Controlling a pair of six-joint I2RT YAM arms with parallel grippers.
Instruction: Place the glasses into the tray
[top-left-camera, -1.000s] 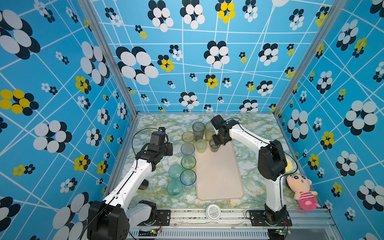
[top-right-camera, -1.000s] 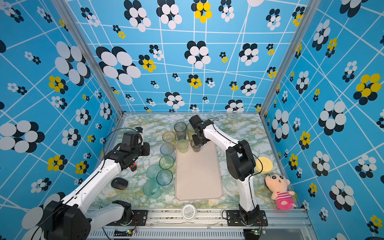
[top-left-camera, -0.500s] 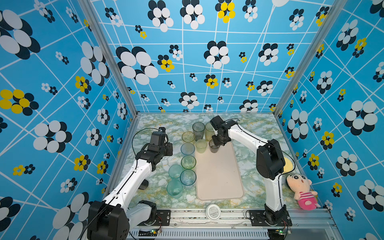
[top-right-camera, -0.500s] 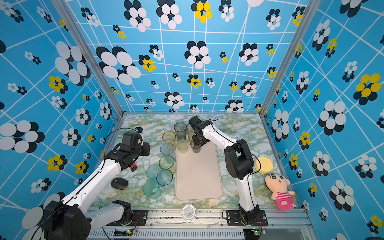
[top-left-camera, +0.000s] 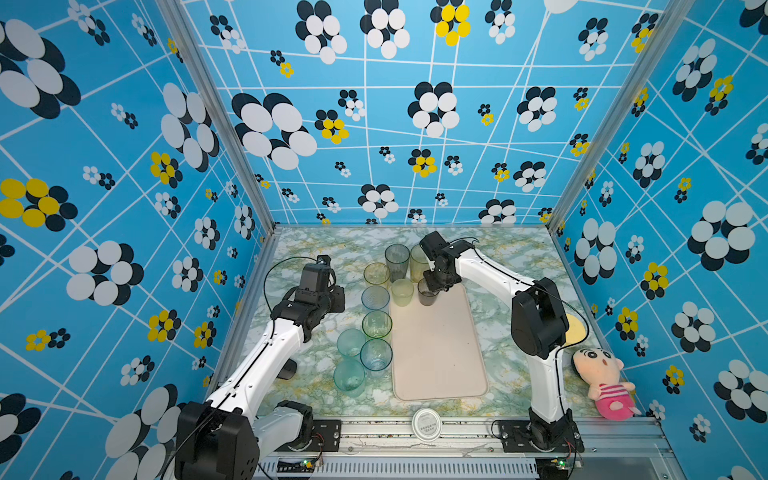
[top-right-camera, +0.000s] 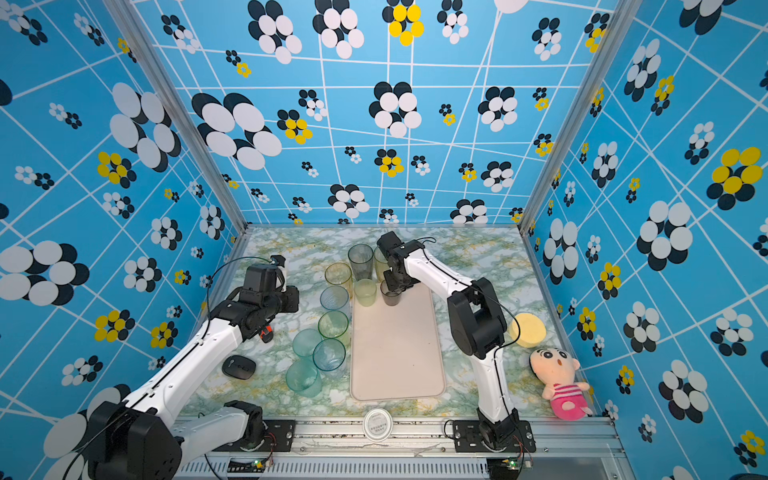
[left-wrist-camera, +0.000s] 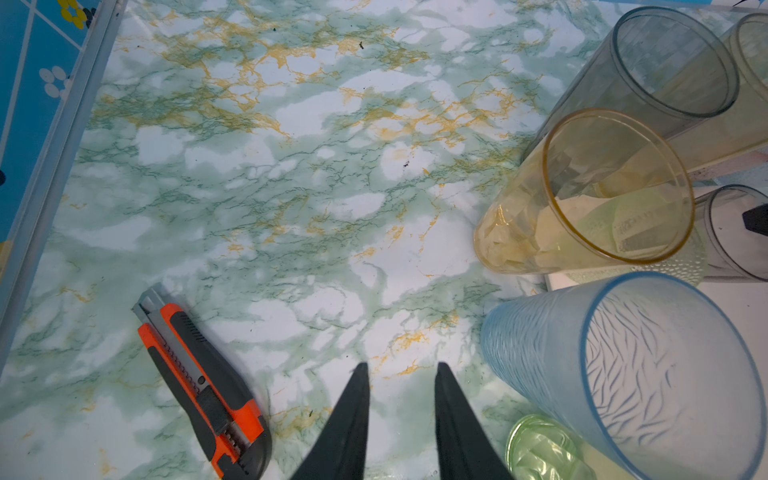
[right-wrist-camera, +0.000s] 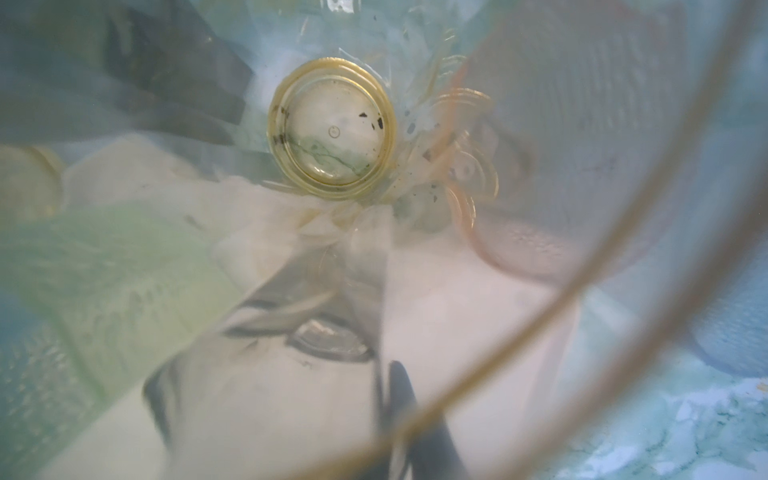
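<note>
Nearest me, the tray (top-left-camera: 440, 353) lies lengthwise, mostly bare. Along its left edge, a row of glasses (top-left-camera: 377, 324) stands on the table (top-left-camera: 324, 245). Left of that row the left gripper (left-wrist-camera: 401, 365) hangs, fingers apart, empty. On the tray's far end: pale green tumbler (top-left-camera: 402, 293), smoky tumbler (top-left-camera: 427, 296). At the smoky one's rim, the right gripper (top-left-camera: 432, 286); whether it grips, I cannot tell.

An orange-and-black utility knife (left-wrist-camera: 203, 386), a black oval mouse (top-right-camera: 239, 366), a round yellow disc (top-right-camera: 528, 330) and a pink-striped plush doll (top-left-camera: 602, 380) lie on the green-marbled worktop (left-wrist-camera: 291, 166).
</note>
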